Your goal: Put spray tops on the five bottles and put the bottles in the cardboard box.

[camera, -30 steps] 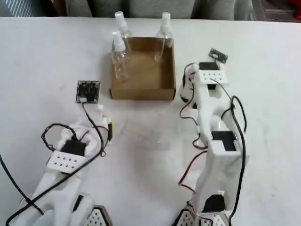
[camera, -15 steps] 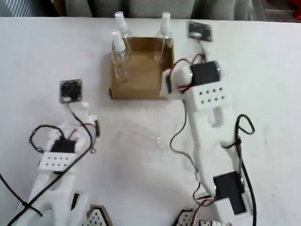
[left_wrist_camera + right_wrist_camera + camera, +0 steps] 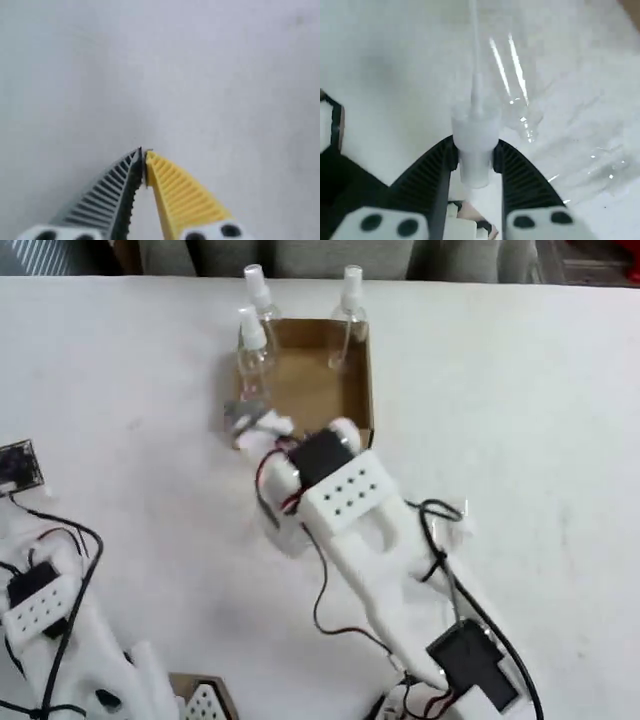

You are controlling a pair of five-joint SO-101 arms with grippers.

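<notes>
**Right gripper** (image 3: 474,150): I am pinching a white plastic spray top (image 3: 476,142) by its collar between my two black fingers (image 3: 437,170). Its thin white dip tube (image 3: 474,45) is pointing straight away from the wrist. Beside the tube, a clear plastic bottle (image 3: 520,85) is lying on its side on the white desk (image 3: 380,60). I cannot tell whether tube and bottle are touching.

**Right arm** (image 3: 350,500), high view: I am stretching slantwise across the desk, with my wrist sitting at the near left corner of the brown cardboard box (image 3: 305,400).

**Bottles at the box:** three upright clear bottles capped with white spray tops are standing there.
- The nearest bottle (image 3: 250,350) is standing against the left wall.
- The right bottle (image 3: 347,310) is standing at the far right corner.
- The rear bottle (image 3: 257,288) is standing at the far left corner, and I cannot tell whether it is inside the box or just behind the wall.

**Left gripper** (image 3: 145,160): my grey finger and my yellow finger are pressing together tip to tip above the desk's white surface.

**Left arm** (image 3: 40,610): I am sitting at the near left edge of the desk, well apart from the box.
</notes>
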